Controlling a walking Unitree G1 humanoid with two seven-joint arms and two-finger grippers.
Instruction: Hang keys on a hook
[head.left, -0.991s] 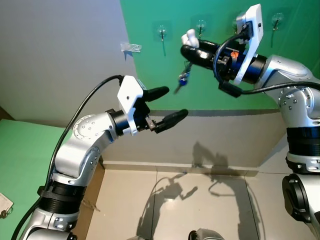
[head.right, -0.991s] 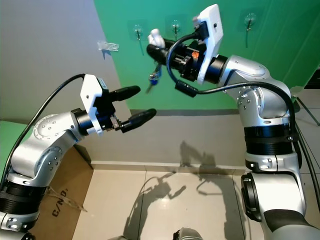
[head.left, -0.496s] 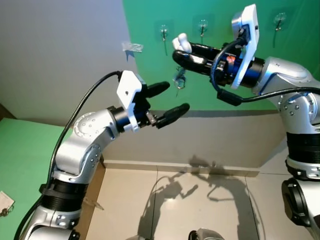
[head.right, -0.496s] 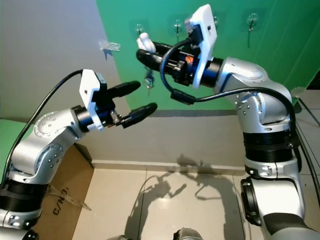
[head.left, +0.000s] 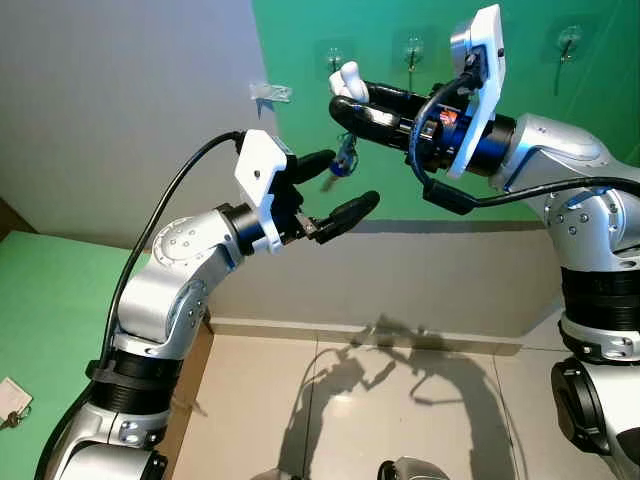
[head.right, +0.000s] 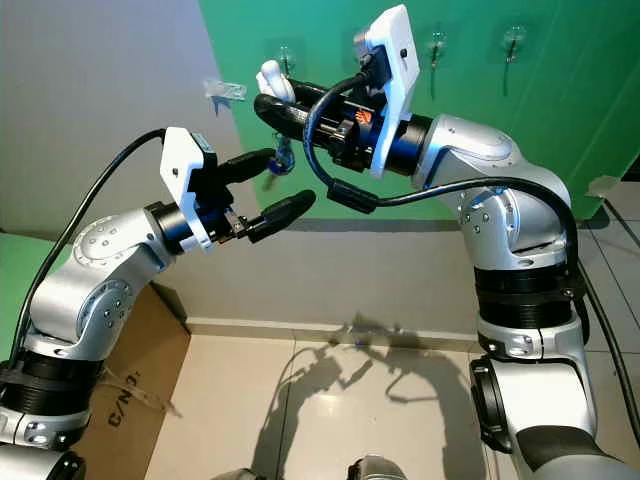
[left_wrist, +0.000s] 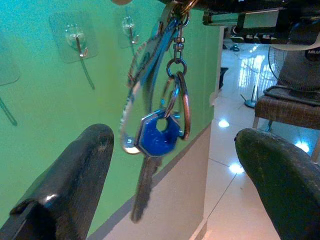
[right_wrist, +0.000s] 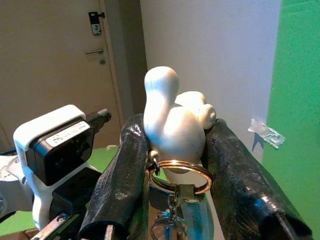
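Observation:
My right gripper (head.left: 346, 96) is shut on a white figurine charm (right_wrist: 175, 117), held in front of the green wall. From the charm's ring hang the keys (head.left: 344, 162); one has a blue head (left_wrist: 157, 135). My left gripper (head.left: 350, 180) is open just beneath, and the keys dangle between its two black fingers (left_wrist: 75, 175) without touching them. Clear stick-on hooks (head.left: 333, 55) (head.left: 413, 50) (head.left: 570, 40) line the green wall behind, above and beyond the keys; two of them (left_wrist: 77, 37) appear in the left wrist view.
A scrap of clear tape (head.left: 272, 92) sticks to the grey wall at the left. A cardboard box (head.right: 130, 400) stands at lower left beside a green surface (head.left: 40, 310) bearing a small white tag (head.left: 10, 395). Tiled floor (head.left: 400, 400) lies below.
My right gripper has carried the keys leftward, away from the middle hook, until they hang between the left gripper's fingers. The left arm has risen a little.

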